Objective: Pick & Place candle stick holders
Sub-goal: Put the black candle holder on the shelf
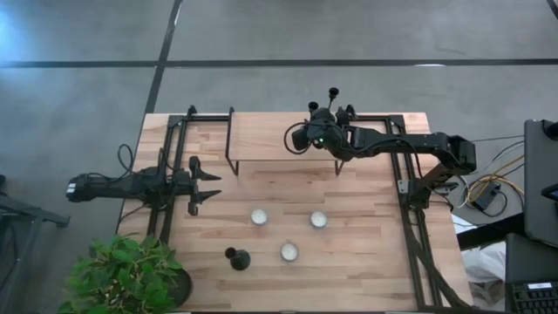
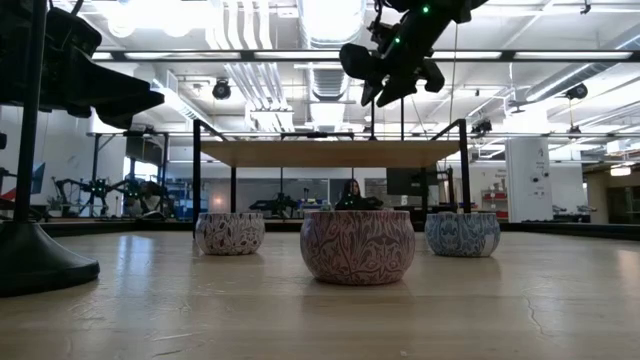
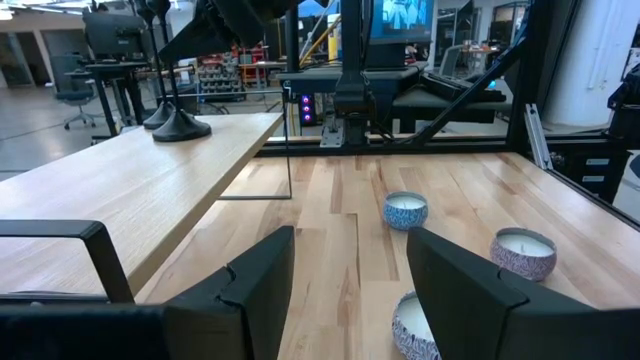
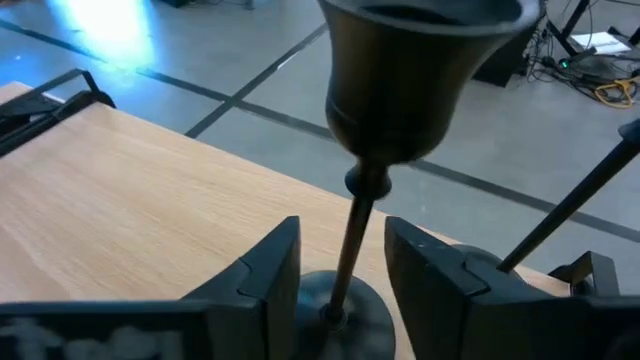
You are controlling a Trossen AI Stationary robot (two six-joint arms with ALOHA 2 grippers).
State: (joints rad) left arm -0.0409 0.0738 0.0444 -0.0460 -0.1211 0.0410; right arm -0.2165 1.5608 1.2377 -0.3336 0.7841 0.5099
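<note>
A black candle stick holder (image 4: 420,80) stands by its round base (image 4: 345,305) on the raised wooden shelf (image 1: 261,139) at the far side. My right gripper (image 4: 342,240) is open, with one finger on either side of its thin stem, apart from it; it also shows in the high view (image 1: 316,122). One more holder stands at the shelf's far right. Another holder (image 1: 237,258) stands on the table near the front. My left gripper (image 1: 209,185) is open and empty at the table's left.
Three patterned tins with white candles (image 1: 259,216) (image 1: 319,220) (image 1: 289,252) stand on the table's middle. A green plant (image 1: 131,275) sits at the front left corner. Black frame rails (image 1: 410,201) run along the left and right sides.
</note>
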